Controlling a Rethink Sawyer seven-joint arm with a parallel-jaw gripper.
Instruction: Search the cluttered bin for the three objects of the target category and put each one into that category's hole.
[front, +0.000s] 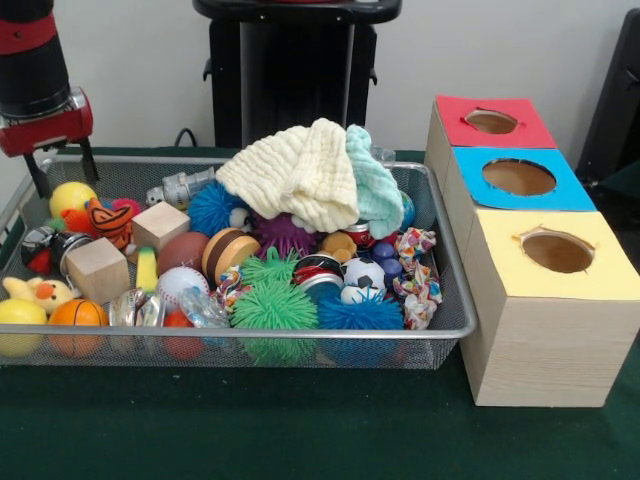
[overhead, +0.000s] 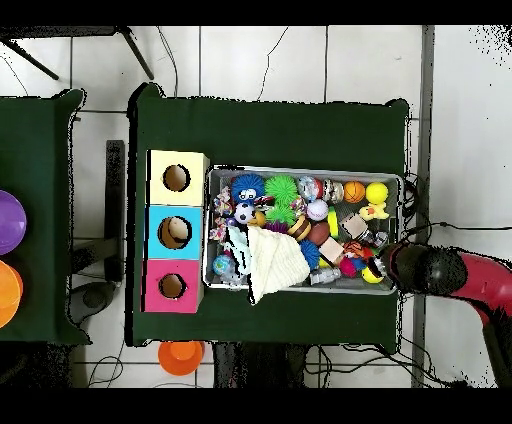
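The wire mesh bin (front: 455, 290) is full of clutter; it also shows in the overhead view (overhead: 300, 171). A yellow duckling toy (front: 35, 292) lies at its front left, also seen from overhead (overhead: 377, 211). An orange black-striped toy (front: 105, 220) lies at the back left beside a yellow ball (front: 70, 196). No third stuffed toy shows clearly. My gripper (front: 62, 170) hangs open and empty over the bin's back left corner, just above the ball and the striped toy. From overhead the gripper (overhead: 392, 262) is at the bin's right end. The red-surround hole (front: 491, 121) is at the box's far end (overhead: 172, 286).
The wooden box also has a blue-surround hole (front: 518, 177) and a yellow-surround hole (front: 556, 252). A cream cloth (front: 300, 175) and a mint cloth (front: 378, 185) are piled at mid-bin. Wooden cubes (front: 160, 225), green (front: 273, 305) and blue puffer balls and small balls fill the rest.
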